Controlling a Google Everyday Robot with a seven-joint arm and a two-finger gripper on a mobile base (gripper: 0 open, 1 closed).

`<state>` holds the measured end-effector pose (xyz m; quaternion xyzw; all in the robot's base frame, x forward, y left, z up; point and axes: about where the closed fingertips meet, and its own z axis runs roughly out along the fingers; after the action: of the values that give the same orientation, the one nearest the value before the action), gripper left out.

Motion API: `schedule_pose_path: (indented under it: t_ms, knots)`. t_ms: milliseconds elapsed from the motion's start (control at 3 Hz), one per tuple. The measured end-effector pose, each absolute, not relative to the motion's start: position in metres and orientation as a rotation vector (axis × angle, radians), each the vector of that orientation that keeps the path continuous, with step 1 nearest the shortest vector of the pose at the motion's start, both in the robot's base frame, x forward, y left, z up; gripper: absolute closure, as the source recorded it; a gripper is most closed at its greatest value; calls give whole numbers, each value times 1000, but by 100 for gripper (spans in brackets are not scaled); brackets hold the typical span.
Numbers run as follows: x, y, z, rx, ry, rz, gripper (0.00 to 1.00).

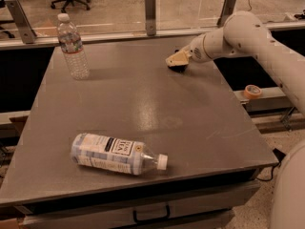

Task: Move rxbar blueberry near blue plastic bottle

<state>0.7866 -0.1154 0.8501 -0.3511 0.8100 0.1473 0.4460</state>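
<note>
Tool: cream two-finger tool (175, 61) low over the far right of the grey worktop (143, 104); grip cannot be told
Bar: small flat dark rxbar blueberry (179, 69) directly beneath the tool
Bottle: white-capped pale blue plastic bottle (112, 153) lying near the front, well apart

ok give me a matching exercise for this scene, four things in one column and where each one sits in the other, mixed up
Things:
1. blue plastic bottle
2. clear water bottle
3. gripper
4. tape roll

Places:
A. upright, far left corner of the table
B. off the table, on the ledge to its right
C. lying on its side near the front edge
D. low over the far right part of the table

Pairs: 1-C, 2-A, 3-D, 4-B
</note>
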Motion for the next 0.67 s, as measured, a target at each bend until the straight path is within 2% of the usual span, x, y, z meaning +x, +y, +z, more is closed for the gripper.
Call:
schedule_pose_path:
  t_ms: [667]
  knots:
    - [771,-112,855,-888,2008,367,94]
